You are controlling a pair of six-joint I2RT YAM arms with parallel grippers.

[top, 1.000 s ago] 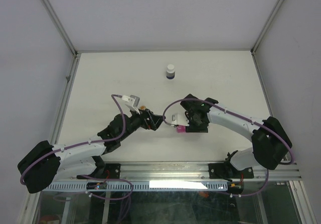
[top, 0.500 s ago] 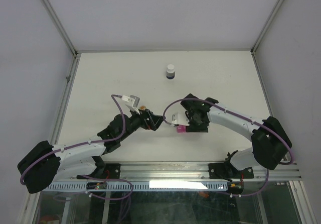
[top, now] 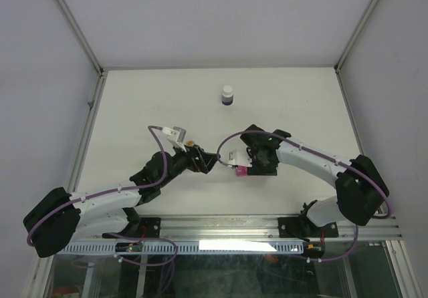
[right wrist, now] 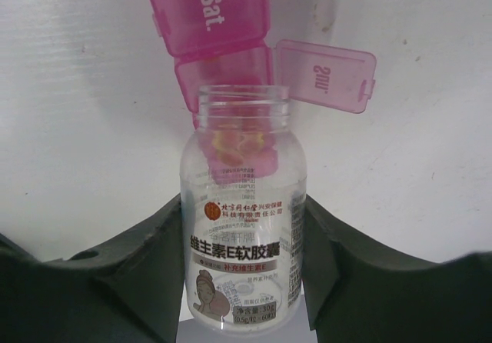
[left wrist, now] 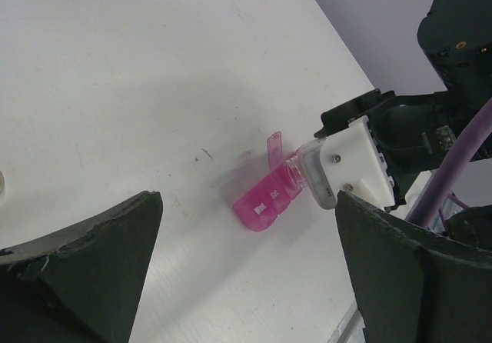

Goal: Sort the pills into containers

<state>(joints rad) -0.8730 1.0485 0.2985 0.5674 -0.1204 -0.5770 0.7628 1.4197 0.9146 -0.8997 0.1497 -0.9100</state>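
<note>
At desk centre, between the two arms: a pink translucent plastic pill-organizer strip [top: 239, 172], a row of small square compartments with hinged lids, lies flat on the matte white desk [top: 147, 104].

Right gripper [right wrist: 244, 228]: closed on a clear, smooth plastic vial [right wrist: 244, 166] with a cylindrical body, a threaded neck and no cap on. The printed label faces the right wrist camera. The vial's mouth points at the end of the strip.

Left gripper [top: 206, 160]: jaws spread wide, holding nothing. Its dark, rough-edged fingers [left wrist: 100, 274] frame the strip from a short way off.

Right wrist view only:
- One lid is closed and marked "Sat."
- The next lid is swung fully open to the side, with its lettering upside down.
- Rounded orange-pink shapes show through the vial neck. Cannot tell whether they sit in the vial or in the open compartment behind it.

Left wrist view only:
- The open lid stands up from the strip.
- The vial meets the strip's end beside a white block on the right gripper.
- The lid lettering is too small to read with confidence.

Top view only: a dark bottle with a white cap [top: 227, 96] stands upright at the far middle of the desk, well apart from both grippers. From here the strip shows only as a small pink patch under the right gripper.
</note>
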